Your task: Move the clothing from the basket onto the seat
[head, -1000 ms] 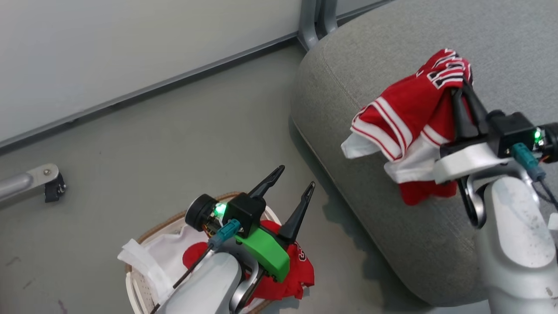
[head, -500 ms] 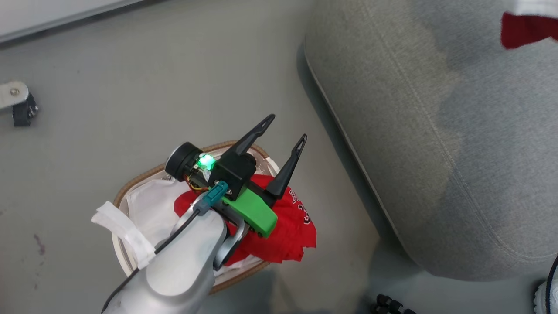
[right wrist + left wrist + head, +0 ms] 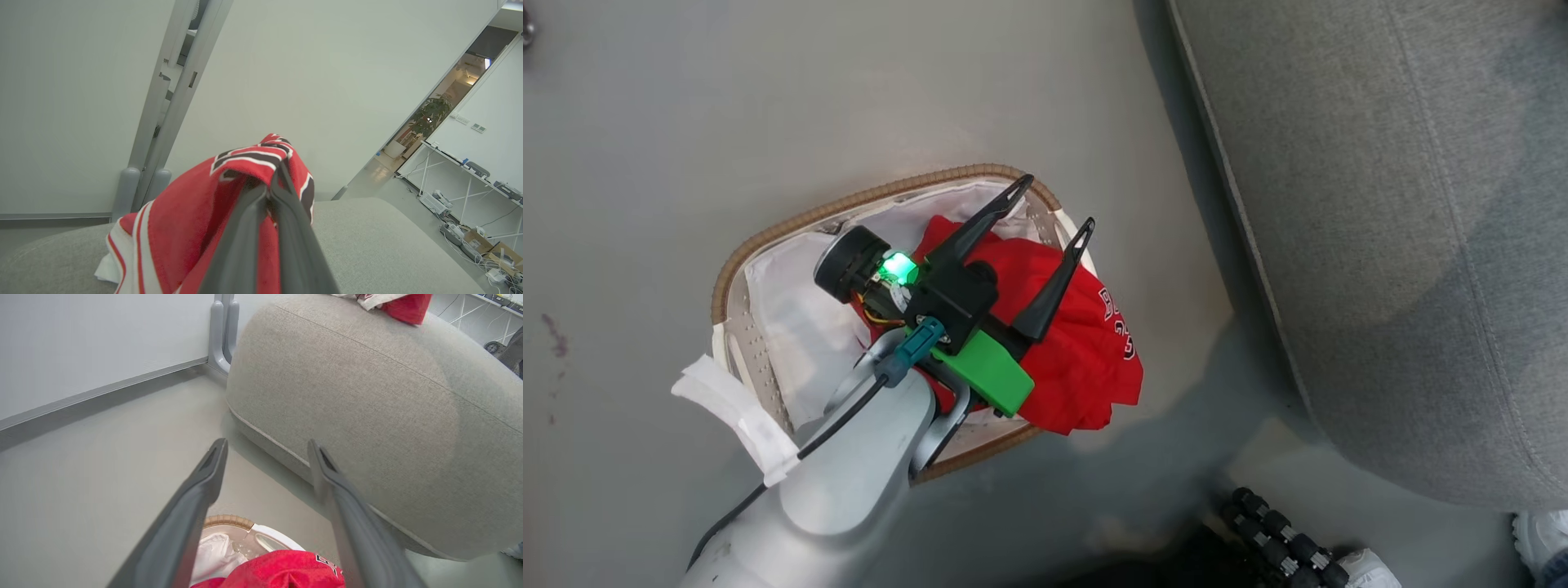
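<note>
The basket [image 3: 890, 189] sits on the smooth grey floor [image 3: 686, 122], just beside the seat [image 3: 1380, 204]. It is oval, with a brown woven rim and white plastic walls full of little holes. A soft white liner [image 3: 792, 327] is crumpled inside it. A bright red shirt [image 3: 1086, 359] with white letters lies in the basket too, and one floppy corner hangs over the rim. The left gripper [image 3: 1058, 200] hovers above it, its two long dark fingers spread wide with nothing between them. The seat is big, grey, rough-woven and rounded, with stitched seams. Over the seat, the right gripper [image 3: 271, 185] pinches a striped red top [image 3: 184, 220] tight.
</note>
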Controlling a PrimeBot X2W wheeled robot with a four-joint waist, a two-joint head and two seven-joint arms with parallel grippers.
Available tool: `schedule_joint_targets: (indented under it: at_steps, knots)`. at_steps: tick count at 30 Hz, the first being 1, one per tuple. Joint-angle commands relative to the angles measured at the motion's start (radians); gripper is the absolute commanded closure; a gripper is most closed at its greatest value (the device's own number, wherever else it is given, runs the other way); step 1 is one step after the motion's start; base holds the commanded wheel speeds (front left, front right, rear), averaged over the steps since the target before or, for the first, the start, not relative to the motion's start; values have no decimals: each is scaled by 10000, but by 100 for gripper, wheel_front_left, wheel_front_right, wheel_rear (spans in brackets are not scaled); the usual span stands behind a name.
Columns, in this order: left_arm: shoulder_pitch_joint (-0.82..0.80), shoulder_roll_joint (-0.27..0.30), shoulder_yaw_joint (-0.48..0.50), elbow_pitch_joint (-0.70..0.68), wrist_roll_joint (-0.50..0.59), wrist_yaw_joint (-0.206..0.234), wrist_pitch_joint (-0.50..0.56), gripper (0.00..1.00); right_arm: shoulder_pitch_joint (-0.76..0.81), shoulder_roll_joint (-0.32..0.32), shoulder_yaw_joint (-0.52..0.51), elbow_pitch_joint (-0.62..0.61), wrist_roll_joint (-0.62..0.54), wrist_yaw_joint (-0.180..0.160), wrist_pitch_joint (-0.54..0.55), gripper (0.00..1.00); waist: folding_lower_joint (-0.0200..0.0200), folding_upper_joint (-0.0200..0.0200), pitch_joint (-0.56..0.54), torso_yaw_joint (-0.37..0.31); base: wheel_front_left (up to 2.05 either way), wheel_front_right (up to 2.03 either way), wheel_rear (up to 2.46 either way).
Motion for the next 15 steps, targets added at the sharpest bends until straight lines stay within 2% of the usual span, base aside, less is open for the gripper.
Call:
schedule_joint_targets:
  at_steps: [1, 12, 13, 14, 15]
  knots:
    - [42, 47, 58, -15, 47, -30, 8, 0, 292, 88, -113, 108, -54, -13, -25, 100, -2, -1, 491, 299, 0, 0, 0]
    - [373, -9, 10, 163, 111, -30, 8, 0, 1589, 993, -621, 784, -62, -14, -23, 100, -2, -1, 302, 212, 0, 0, 0]
    - [397, -44, 3, 173, 98, -30, 8, 0, 1698, 1094, -646, 714, -109, -14, -25, 70, -2, -1, 241, 215, 0, 0, 0]
    - [420, -68, -2, 177, 82, -30, 8, 0, 1780, 1175, -633, 634, -122, -14, -23, 63, -2, -1, 186, 220, 0, 0, 0]
    - [442, -85, -5, 175, 67, -30, 8, 0, 1875, 1243, -627, 538, -132, -14, -25, 3, -2, -1, 116, 228, 0, 0, 0]
